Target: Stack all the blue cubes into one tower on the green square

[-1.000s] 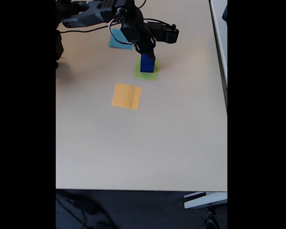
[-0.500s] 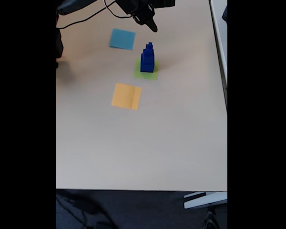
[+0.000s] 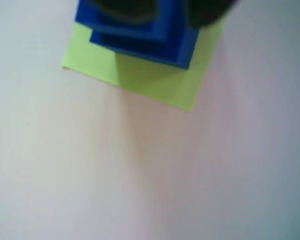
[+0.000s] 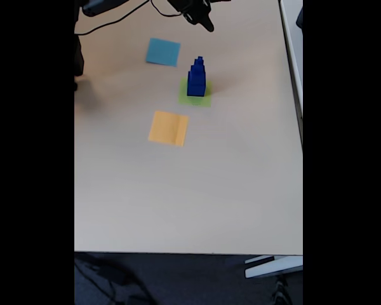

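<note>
1. Little change from a second ago: the gripper (image 4: 206, 25) was already off the blue cubes (image 4: 196, 79), and it's still up at the far edge of the table (image 4: 190, 190) in the fixed view, well clear of them.

2. The cubes stayed put when it left. They stand as a stepped tower, biggest at the bottom and smallest on top, sitting on the green square (image 4: 203, 100).

3. The wrist view looks down at a slant on the tower (image 3: 140, 37). It's a bit blurry, but the green paper (image 3: 155, 82) pokes out on the near side and the base seems fully on it.

4. Fingers: honestly can't tell if they're apart or together. Just a dark tip in the fixed view and dark blobs at the top of the wrist view. Nothing looks held, though.

5. The light-blue square (image 4: 163, 51) and the orange square (image 4: 168, 128) are bare, with no loose cubes anywhere.

6. My read: the stack's done, and the arm only needs to back off without bumping it.
</note>
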